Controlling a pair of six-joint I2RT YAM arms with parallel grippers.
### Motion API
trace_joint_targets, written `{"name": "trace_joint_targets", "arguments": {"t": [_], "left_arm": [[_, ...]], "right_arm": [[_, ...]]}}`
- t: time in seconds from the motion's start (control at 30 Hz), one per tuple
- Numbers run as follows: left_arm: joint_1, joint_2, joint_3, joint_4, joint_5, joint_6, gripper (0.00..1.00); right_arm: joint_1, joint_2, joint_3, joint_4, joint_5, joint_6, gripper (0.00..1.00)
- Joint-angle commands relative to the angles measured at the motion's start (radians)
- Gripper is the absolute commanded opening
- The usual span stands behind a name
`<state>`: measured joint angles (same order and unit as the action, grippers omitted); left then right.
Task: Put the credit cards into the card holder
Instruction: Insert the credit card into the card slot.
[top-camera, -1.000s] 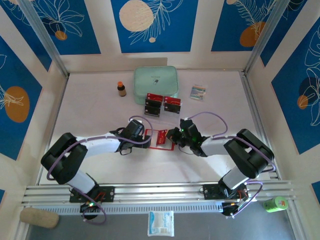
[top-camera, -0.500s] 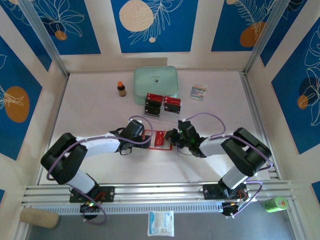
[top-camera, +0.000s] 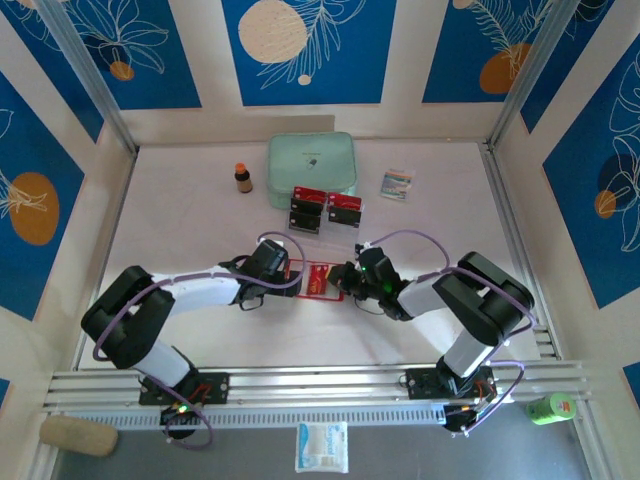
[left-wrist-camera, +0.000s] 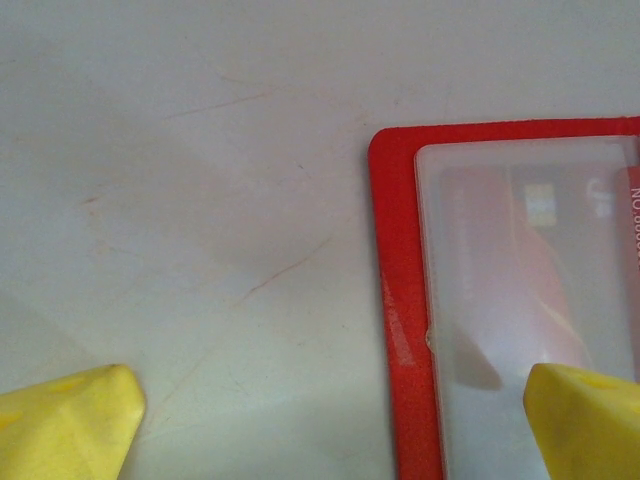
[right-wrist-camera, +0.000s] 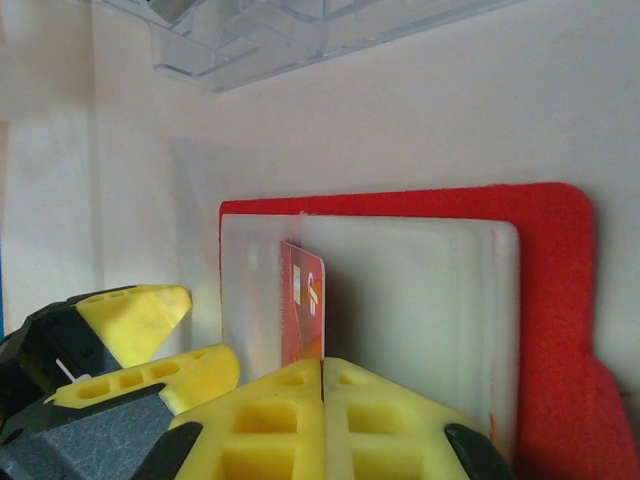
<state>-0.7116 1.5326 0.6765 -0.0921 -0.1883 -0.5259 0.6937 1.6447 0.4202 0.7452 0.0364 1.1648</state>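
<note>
Card holder lies open and flat on the desk, mid-desk, between the two arms. Red border, clear pockets facing up.

Right jaws: fully closed, pinching one credit card by its near end. The card is tilted, far end inside the clear pocket on the holder's left part as the right wrist view shows it. The pinching fingers sit just at the pocket's near side. In the top view the right arm's head sits at the holder's right edge.

Left jaws: wide open, nothing held. They straddle the holder's red edge: one fingertip over bare desk, the other over the clear pocket. That second tip looks like it's resting on the plastic, but contact can't be confirmed from this angle. A red card is reflected in the plastic in the left wrist view, blurred. The left fingertips also show in the right wrist view, just beside the holder's edge.

Rest of the credit cards: in small piles further back, touching or just in front of the mint-green case, well apart from the holder.

Other items at the back: small brown bottle with an orange cap, left of the case; striped packet, right of it.
</note>
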Motion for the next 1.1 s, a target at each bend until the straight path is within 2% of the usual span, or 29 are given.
{"name": "trace_joint_targets", "arguments": {"t": [0.0,0.7,1.07], "left_arm": [[0.008,0.005,-0.04,-0.108,-0.019,-0.023,1.0],[0.008,-0.003,-0.041,-0.113,-0.021,-0.021,1.0],[0.008,-0.002,-0.043,-0.108,-0.019,-0.021,1.0]], "right_arm": [[0.007,0.02,-0.011,0.049,-0.019,0.008,0.0],[0.003,0.03,-0.014,0.015,0.054,0.03,0.0],[0.016,0.059,0.008,0.007,0.029,0.021,0.0]]}}
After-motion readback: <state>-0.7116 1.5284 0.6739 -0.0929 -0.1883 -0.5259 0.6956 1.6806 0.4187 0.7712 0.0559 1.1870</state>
